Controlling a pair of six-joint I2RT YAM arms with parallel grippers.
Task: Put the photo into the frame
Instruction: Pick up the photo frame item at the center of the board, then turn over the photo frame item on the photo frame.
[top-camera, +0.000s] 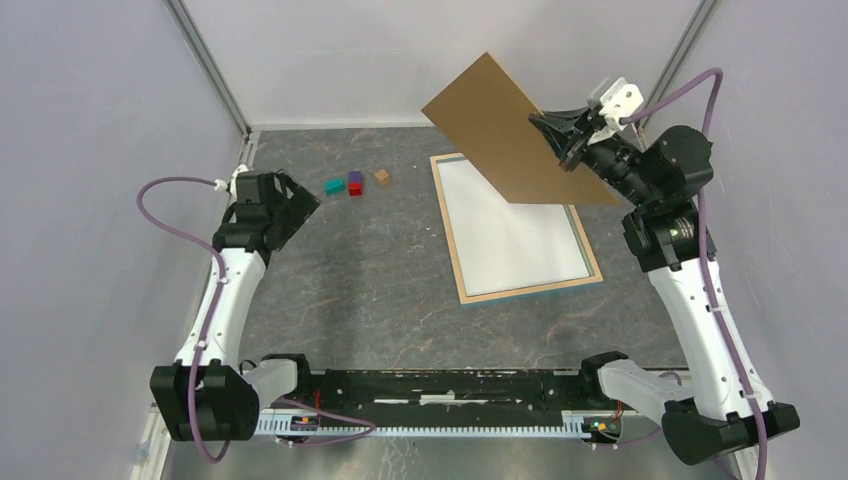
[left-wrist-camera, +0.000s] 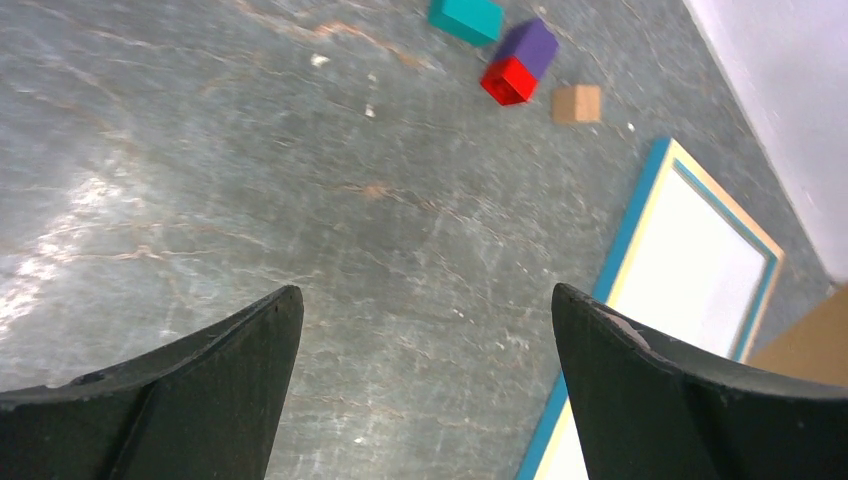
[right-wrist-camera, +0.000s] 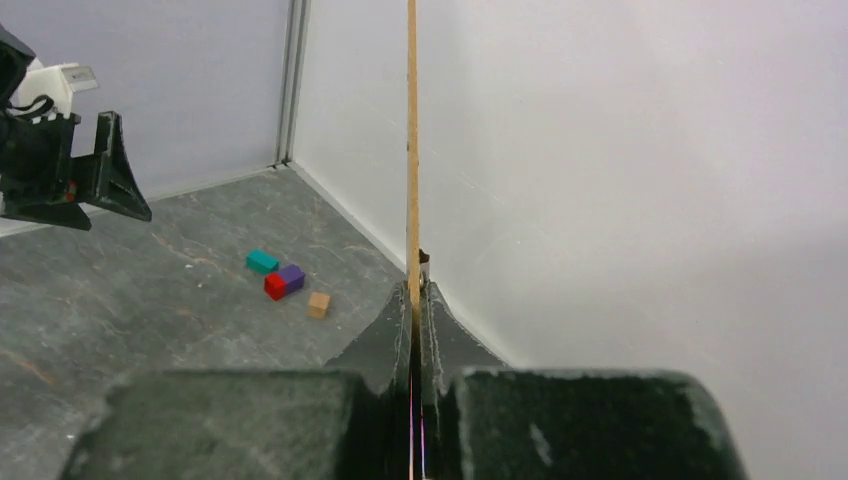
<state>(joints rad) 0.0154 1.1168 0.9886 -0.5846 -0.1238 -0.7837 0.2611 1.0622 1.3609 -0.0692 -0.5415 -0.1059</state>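
Note:
The frame (top-camera: 448, 225) lies flat on the table at centre right, pale wood side up with a light-blue outer edge. A white sheet (top-camera: 510, 235) fills its inside; no balloon print shows anywhere, so I cannot tell if this is the photo lying face down. My right gripper (top-camera: 562, 140) is shut on the plain brown backing board (top-camera: 500, 125) and holds it tilted in the air over the frame's far end. The right wrist view shows the board edge-on (right-wrist-camera: 411, 130) between the closed jaws (right-wrist-camera: 413, 285). My left gripper (left-wrist-camera: 425, 290) is open and empty, left of the frame (left-wrist-camera: 625, 230).
A teal block (top-camera: 334, 186), a purple block (top-camera: 355, 178), a red block (top-camera: 355, 190) and a small brown cube (top-camera: 382, 177) sit at the back between my left gripper (top-camera: 298, 205) and the frame. Pale walls close in the back and both sides.

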